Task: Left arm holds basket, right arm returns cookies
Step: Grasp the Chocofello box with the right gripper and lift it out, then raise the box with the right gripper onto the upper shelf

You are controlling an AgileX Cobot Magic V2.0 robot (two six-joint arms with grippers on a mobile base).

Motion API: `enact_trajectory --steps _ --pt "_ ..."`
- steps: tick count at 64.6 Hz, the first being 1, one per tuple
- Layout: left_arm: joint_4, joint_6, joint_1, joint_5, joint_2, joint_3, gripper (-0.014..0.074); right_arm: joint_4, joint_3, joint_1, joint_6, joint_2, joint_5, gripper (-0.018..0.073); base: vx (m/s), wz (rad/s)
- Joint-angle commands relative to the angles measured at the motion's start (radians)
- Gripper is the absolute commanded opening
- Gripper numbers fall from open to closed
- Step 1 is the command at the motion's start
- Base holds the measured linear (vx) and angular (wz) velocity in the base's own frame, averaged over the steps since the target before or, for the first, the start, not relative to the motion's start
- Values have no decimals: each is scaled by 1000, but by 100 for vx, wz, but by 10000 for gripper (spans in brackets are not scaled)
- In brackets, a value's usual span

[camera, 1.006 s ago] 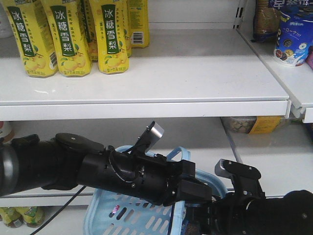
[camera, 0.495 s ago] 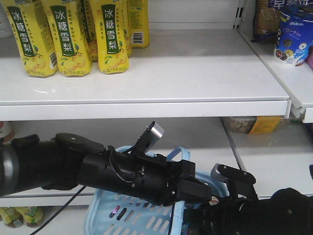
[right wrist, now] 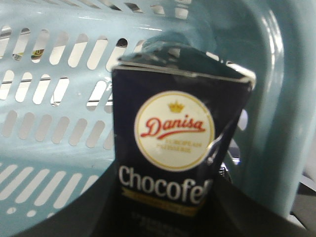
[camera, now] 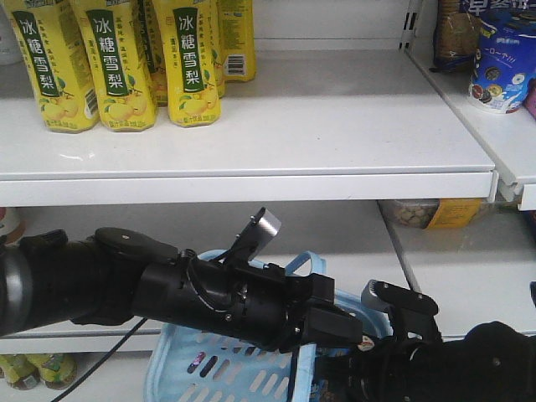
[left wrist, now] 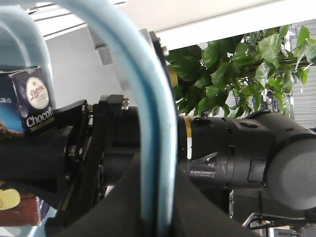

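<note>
navy cookies (right wrist: 173,163) sit clamped in the right gripper (right wrist: 163,207) inside the basket (camera: 218,368) — left gripper (camera: 331,327) grips its handle (left wrist: 148,123).

Cookies (right wrist: 170,148) carton reads "Danisa" and, cut off, "Chocofe"; yellow bottles (camera: 117,63) apparently "冰糖雪梨".

A: The left arm (camera: 167,293) covered most of the basket (camera: 218,368); the frame's bottom cut off the rest.

B: And the cookies (right wrist: 170,148)?

A: Legible, lower half hidden. The right gripper's (camera: 394,335) fingertips couldn't be seen.
</note>
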Motion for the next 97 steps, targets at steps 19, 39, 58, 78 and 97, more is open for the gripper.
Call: enact_trajectory --steps 19,39,58,78,97 --pt "-95 16 1 37 -54 -25 -6 2 -15 -3 16 -208 -5 245 0 0" --pt "-95 16 1 37 -54 -25 -6 -62 -15 -12 62 -352 27 245 0 0" --pt "-95 16 1 37 -54 -25 -6 -207 -15 -220 132 -534 196 245 0 0" --pt "-95 16 1 37 -54 -25 -6 -247 -23 -393 122 -845 380 245 0 0" --pt "-95 16 1 37 -54 -25 -6 -272 -192 -400 113 -1067 444 245 0 0"
